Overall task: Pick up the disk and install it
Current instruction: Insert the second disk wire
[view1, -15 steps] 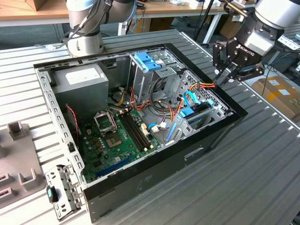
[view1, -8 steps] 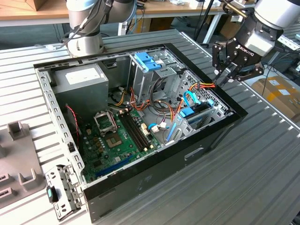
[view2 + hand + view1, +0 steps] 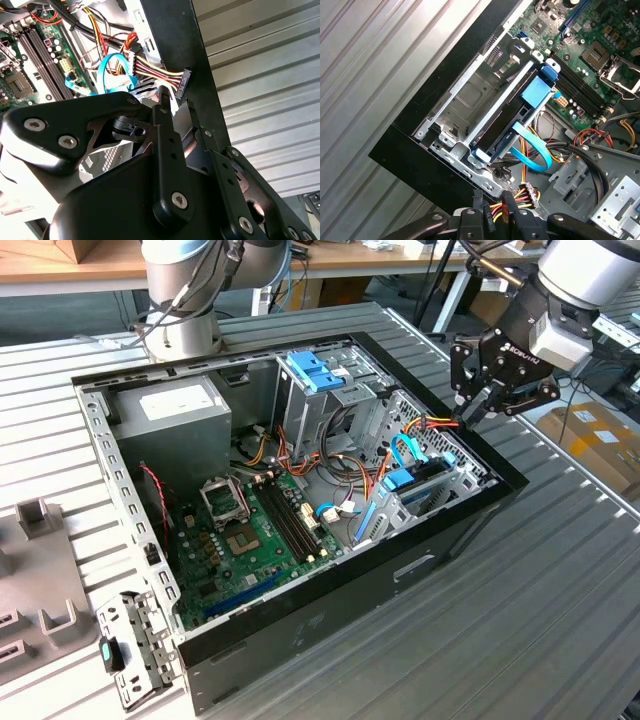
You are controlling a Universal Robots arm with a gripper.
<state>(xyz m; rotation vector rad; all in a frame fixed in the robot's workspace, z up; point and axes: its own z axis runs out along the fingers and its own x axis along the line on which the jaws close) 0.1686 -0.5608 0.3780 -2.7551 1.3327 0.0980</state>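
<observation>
Pincer (image 3: 478,408): fingers part open and empty, near a black cable connector (image 3: 183,83) with yellow, red and black wires, lying on the case (image 3: 400,570) rim at the exterior view's right. Disk (image 3: 512,125): seated in the metal drive cage (image 3: 470,100) inside the case, blue rails showing, a light-blue ribbon cable (image 3: 535,150) curving from its end beside the motherboard (image 3: 250,540). Case lies open on the slatted tabletop (image 3: 560,570).

motherboard (image 3: 250,540): green | case rim (image 3: 500,485): black | ribbon cable (image 3: 532,150): light blue; gripper (image 3: 478,403): black, seemingly
</observation>
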